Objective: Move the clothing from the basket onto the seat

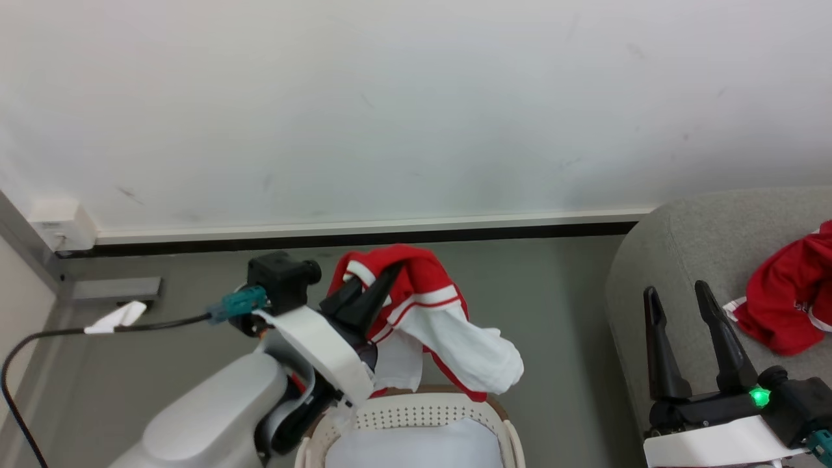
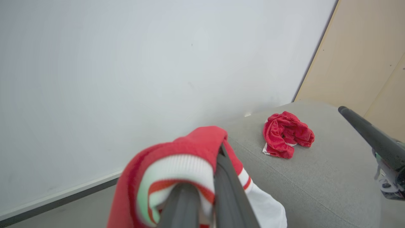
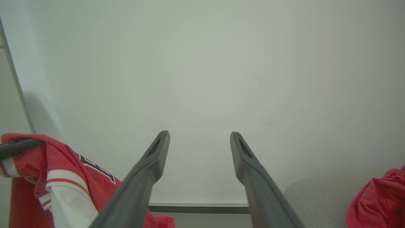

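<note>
Jersey point(image 1: 422, 276) is pinched in my left jaws, right jaws open; I'd clear the basket point(image 1: 416, 408) below them before swinging to the seat point(image 1: 682, 247).

The jersey point(image 1: 416, 273) is red, with a white sleeve, white cuffs striped in red, and black lettering outlined in white. The crumpled garment point(image 1: 790, 305) on the seat point(image 1: 676, 260) is red with white trim; the seat is light grey. The basket point(image 1: 416, 413) is white, dotted with rows of small holes, tan-brown at the rim and pale-lined. The wall point(image 1: 390, 97) is white, the floor point(image 1: 546, 312) grey.
</note>
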{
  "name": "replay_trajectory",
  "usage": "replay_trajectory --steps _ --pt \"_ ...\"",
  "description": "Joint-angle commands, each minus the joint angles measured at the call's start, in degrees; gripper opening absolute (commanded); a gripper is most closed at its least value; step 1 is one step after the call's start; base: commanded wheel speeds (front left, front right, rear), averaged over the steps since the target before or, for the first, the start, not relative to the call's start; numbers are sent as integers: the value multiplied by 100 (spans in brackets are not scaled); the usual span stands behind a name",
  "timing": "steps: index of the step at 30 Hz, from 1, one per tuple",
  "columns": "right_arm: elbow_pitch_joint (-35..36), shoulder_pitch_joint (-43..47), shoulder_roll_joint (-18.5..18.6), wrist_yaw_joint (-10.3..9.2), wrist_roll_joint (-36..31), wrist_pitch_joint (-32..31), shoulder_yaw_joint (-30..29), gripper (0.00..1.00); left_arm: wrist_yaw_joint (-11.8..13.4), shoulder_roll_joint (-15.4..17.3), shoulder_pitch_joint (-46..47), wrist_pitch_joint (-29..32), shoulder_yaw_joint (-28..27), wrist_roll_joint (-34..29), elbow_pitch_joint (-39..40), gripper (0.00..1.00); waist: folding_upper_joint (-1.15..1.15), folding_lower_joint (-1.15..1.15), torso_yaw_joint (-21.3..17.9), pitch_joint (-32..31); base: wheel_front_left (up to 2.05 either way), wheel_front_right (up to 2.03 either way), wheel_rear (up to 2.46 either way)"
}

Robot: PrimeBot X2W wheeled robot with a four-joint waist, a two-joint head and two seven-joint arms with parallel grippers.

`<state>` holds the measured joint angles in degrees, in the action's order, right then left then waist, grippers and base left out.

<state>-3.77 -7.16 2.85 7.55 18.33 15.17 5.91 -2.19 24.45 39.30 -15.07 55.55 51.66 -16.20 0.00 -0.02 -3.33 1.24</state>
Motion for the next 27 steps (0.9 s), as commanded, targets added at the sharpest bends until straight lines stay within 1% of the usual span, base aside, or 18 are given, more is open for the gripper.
replay_trajectory --steps 1,6,12,21,24,27 --pt "-31 59 9 -13 86 -4 62 100 79 87 110 -12 -119 -78 204 0 0 2 186 -170 0 0 0" --pt "-56 116 8 -13 149 -4 282 100 314 214 302 -13 -469 -216 721 0 0 2 299 -260 0 0 0" --pt "-91 154 9 -13 194 -4 479 100 493 324 320 -13 -775 -276 1132 0 0 2 365 -298 0 0 0" --pt "-166 166 8 -13 196 -4 677 100 626 435 173 -13 -829 -320 1404 0 0 2 399 -302 0 0 0" --pt "-250 127 8 -13 108 -4 868 100 665 409 159 -13 -890 -316 1446 0 0 2 402 -307 0 0 0" --pt "-415 74 8 -13 32 -4 1231 100 672 339 173 -13 -928 -339 1508 0 0 2 439 -304 0 0 0"
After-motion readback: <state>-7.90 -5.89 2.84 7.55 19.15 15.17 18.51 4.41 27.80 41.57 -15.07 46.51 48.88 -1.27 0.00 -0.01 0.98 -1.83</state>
